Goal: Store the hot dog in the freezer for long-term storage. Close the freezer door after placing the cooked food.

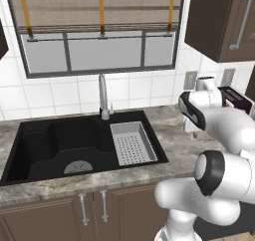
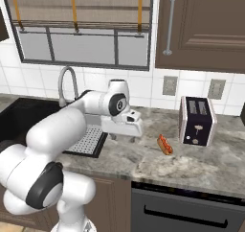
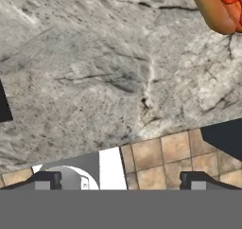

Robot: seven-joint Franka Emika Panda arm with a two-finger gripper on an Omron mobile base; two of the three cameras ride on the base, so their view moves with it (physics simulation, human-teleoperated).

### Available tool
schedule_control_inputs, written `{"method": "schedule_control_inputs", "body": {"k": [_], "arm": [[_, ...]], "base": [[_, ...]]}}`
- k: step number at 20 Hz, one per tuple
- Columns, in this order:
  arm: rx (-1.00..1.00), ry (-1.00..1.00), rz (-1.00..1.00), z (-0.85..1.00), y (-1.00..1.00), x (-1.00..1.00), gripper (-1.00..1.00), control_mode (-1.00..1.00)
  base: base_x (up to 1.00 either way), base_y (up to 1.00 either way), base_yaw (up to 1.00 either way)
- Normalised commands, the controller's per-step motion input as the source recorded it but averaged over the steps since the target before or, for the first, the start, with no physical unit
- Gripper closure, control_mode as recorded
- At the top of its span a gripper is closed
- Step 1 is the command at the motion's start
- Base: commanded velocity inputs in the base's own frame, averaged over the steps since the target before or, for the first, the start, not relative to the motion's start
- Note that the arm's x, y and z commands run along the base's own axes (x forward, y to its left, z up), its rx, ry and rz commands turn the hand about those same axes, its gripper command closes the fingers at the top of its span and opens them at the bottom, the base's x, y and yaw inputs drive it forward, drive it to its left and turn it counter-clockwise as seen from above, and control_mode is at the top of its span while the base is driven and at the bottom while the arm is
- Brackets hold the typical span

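Jaws wide above counter (image 2: 201, 166); hot dog (image 2: 164, 144) beside toaster (image 2: 196, 121).

Lighting: even, bright, diffuse; source cannot be told. Shadows: faint and soft, one under the toaster (image 2: 196, 121) on the worktop (image 2: 191, 164). Glare: none on the sink (image 1: 55, 148); mild sheen on the white arm (image 2: 57, 130). Focus: sharp throughout base views; hand view coarse, stone texture smeared. Edges: no visible distortion.

We see a grey marbled counter (image 2: 158, 166) carrying the hot dog (image 2: 164, 144) lying flat, a toaster (image 2: 196, 121) standing just to its right, and a black sink (image 1: 60, 145) set in it with a grey strainer tray (image 1: 132, 143).
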Motion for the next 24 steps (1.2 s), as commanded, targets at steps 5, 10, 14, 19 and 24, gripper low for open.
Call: {"method": "schedule_control_inputs", "body": {"k": [5,10,14,19,24], "arm": [[0.0,0.0,-0.07,-0.11,-0.72,0.0,-1.0,-1.0],[0.04,-0.02,-0.02,-0.01,-0.66,-0.02,-1.0,-1.0],[0.03,-0.05,0.0,-0.01,-0.45,0.0,-1.0,-1.0],[0.03,-0.02,0.0,-0.08,-0.41,0.0,-1.0,-1.0],[0.0,0.0,0.0,-0.21,-0.22,0.01,-1.0,-1.0]], "base": [[0.0,0.0,0.0],[0.0,0.0,0.0],[0.0,0.0,0.0],[0.0,0.0,0.0],[0.0,0.0,0.0]]}}
